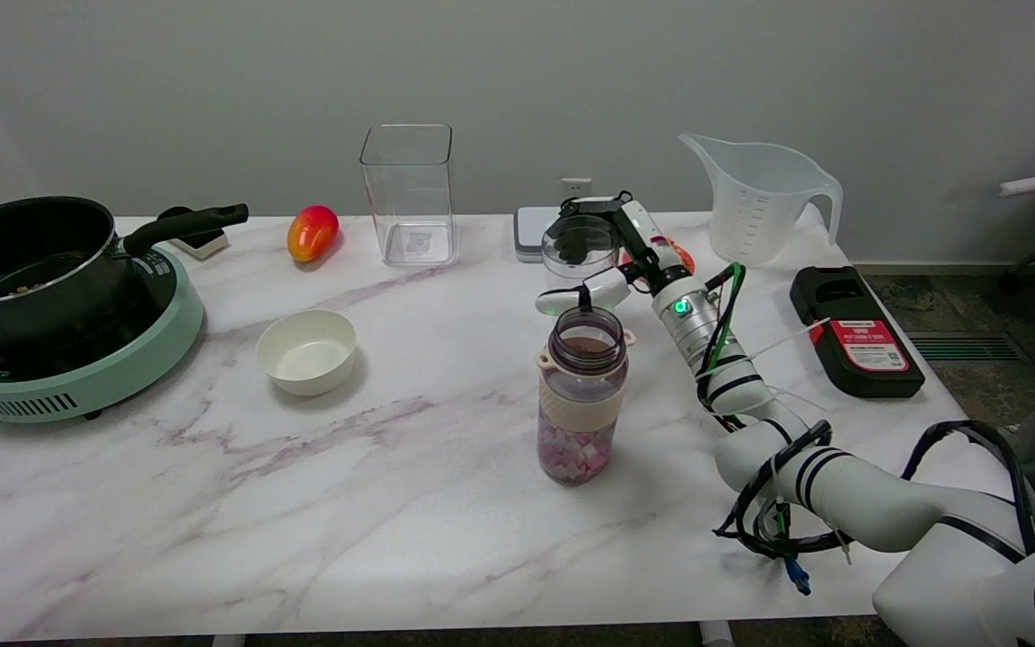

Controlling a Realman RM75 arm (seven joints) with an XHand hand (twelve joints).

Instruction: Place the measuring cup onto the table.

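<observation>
1. I have the right hand (612,241) wrapped around a small clear measuring cup (579,244), fingers closed on its rim and side, so it stays upright.
2. The cup hangs beyond the open bottle (580,395); whether it touches the table (410,503) I cannot tell.
3. The big jug (756,199) stands well apart.

Even, soft overhead light fills the scene, bright without harsh glare. Objects cast faint, short shadows on the marble table (410,503). Focus holds sharp from near edge to the far wall (517,72).
</observation>
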